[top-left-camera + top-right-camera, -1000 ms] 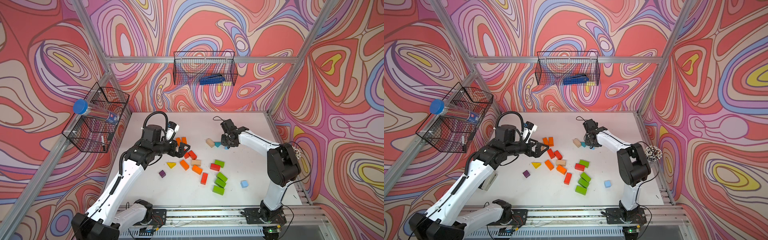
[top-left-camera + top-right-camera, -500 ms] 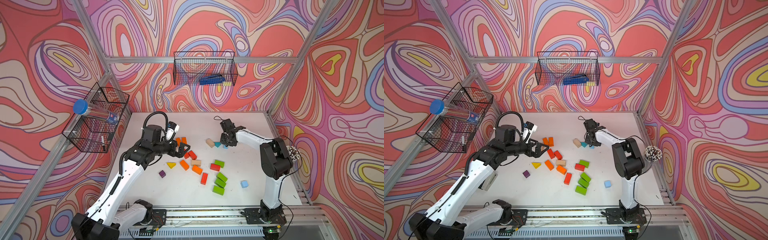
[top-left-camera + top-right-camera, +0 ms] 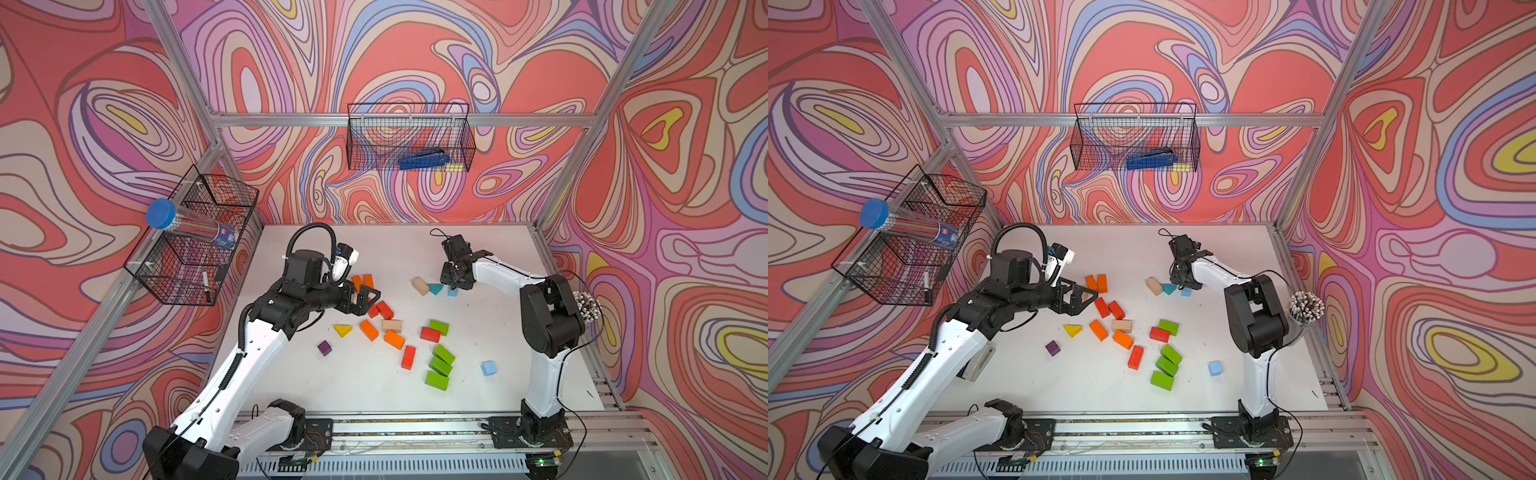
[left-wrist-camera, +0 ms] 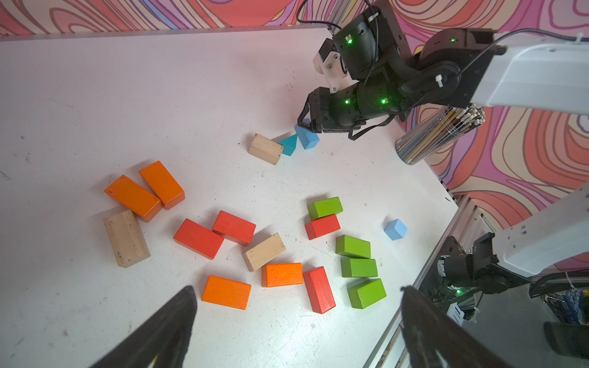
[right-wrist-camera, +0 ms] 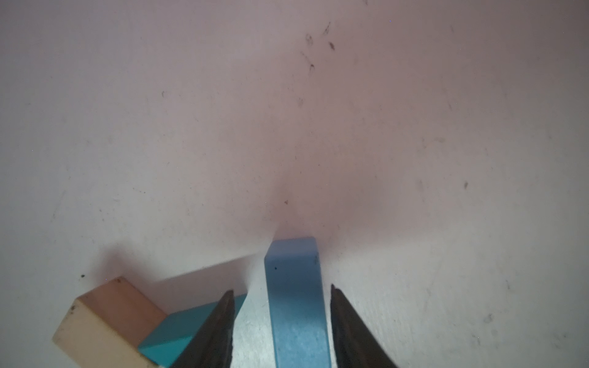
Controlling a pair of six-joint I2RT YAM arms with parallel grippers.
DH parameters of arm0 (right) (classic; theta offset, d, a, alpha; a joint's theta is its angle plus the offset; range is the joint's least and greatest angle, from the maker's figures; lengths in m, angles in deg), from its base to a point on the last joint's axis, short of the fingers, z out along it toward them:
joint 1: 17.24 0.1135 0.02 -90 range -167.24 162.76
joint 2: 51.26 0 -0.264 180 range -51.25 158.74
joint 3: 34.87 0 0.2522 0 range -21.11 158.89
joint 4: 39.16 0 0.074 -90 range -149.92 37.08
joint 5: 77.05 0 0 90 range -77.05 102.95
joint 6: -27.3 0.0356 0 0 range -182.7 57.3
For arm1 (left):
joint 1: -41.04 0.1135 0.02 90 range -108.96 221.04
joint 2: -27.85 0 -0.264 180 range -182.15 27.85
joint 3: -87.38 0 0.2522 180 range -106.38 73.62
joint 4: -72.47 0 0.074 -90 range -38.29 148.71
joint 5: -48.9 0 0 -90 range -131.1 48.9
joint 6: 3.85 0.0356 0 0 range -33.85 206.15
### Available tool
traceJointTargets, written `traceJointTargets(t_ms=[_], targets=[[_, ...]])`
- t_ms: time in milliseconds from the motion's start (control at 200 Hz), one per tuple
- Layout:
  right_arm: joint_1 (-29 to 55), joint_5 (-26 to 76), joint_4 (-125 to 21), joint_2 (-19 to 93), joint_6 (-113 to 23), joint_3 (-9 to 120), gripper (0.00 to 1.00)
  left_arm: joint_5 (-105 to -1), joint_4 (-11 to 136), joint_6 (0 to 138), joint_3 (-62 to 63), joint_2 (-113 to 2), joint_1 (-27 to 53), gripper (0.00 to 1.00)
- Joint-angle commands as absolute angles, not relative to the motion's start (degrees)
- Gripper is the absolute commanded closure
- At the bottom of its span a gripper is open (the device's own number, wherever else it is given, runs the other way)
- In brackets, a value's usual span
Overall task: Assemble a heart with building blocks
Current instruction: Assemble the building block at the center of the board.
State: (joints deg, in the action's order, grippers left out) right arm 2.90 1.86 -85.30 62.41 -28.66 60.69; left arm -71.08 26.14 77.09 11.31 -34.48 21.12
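Half blue block hidden inside parted right end effector; left end effector wide.

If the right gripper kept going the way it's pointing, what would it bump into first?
Most likely the white table. The right gripper points down at it, with the light blue block between its open fingers. The teal wedge sits close beside one finger.

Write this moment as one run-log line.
left gripper: open, empty | right gripper: open, straddling light blue block | building blocks: scattered
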Motion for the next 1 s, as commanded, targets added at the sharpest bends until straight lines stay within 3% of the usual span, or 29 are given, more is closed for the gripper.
traceJointTargets(t_ms=[0, 461, 996], targets=[[2.6, 3.1, -82.0, 58.7, -32.1, 57.6, 0.51, -71.3, 26.9, 77.3, 11.5, -33.6, 21.0, 0.00], [0.5, 3.0, -78.6, 50.7, -40.0, 46.5, 0.72, -71.4, 26.9, 77.3, 11.6, -33.6, 21.0, 0.00], [-0.5, 4.9, -80.8, 58.2, -39.8, 51.5, 0.71, -71.1, 27.0, 77.4, 11.6, -33.6, 21.0, 0.00]])
